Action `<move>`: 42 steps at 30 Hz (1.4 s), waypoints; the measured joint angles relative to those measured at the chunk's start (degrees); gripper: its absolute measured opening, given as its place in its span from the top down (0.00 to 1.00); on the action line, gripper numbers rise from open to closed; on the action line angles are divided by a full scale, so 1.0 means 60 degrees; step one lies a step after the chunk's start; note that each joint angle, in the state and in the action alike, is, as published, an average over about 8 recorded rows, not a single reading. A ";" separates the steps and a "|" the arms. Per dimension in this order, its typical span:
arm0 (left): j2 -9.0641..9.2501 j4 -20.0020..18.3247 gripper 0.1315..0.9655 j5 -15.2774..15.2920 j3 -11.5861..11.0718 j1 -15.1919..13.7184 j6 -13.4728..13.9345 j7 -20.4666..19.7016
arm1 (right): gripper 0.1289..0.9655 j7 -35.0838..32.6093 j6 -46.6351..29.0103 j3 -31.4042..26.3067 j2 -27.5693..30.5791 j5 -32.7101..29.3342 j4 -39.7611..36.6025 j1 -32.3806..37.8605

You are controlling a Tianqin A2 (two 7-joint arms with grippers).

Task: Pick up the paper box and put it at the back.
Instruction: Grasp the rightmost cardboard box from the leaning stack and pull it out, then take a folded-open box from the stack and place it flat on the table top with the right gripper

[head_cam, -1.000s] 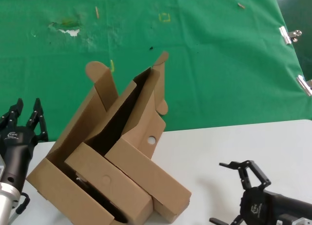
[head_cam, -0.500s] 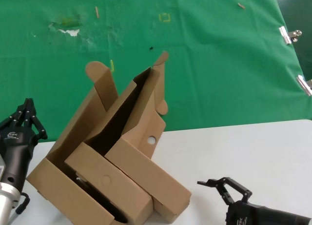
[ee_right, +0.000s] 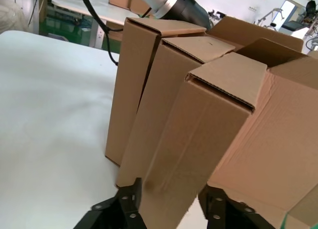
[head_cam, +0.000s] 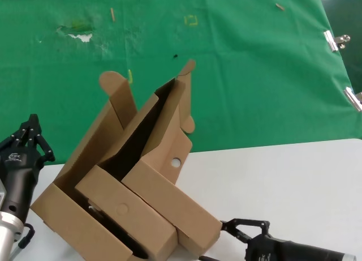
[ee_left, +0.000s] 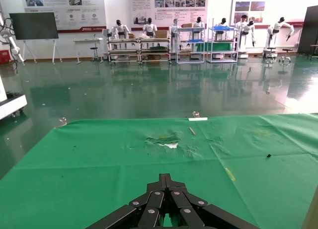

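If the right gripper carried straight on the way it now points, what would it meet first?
Most likely the paper box: the right gripper has open fingers either side of that box's near corner, almost touching already. The exact gap is unclear.

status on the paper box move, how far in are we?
Early. Nothing delivered: the paper box sits on the white tabletop among the other brown boxes, not on the green cloth. In hand: the right gripper, open, sits at the box's near corner, fingers straddling an edge, no grip yet. The left gripper is shut, beside the stack. Left: grasp, lift, place at the back.
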 joint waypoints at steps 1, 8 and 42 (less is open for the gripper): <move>0.0000 0.0000 0.99 0.0000 0.0000 0.0000 0.0000 0.0000 | 0.58 0.0025 0.0004 -0.0034 0.0000 -0.0002 -0.0003 0.0015; 0.0000 0.0000 0.99 0.0002 0.0000 0.0000 0.0000 0.0001 | 0.69 0.0283 0.0029 -0.0130 0.0045 0.0082 -0.0055 0.0058; 0.0000 0.0000 0.99 0.0000 0.0000 0.0000 0.0000 0.0002 | 0.99 0.7264 0.4336 -0.0415 0.1287 -0.5511 0.0596 0.2669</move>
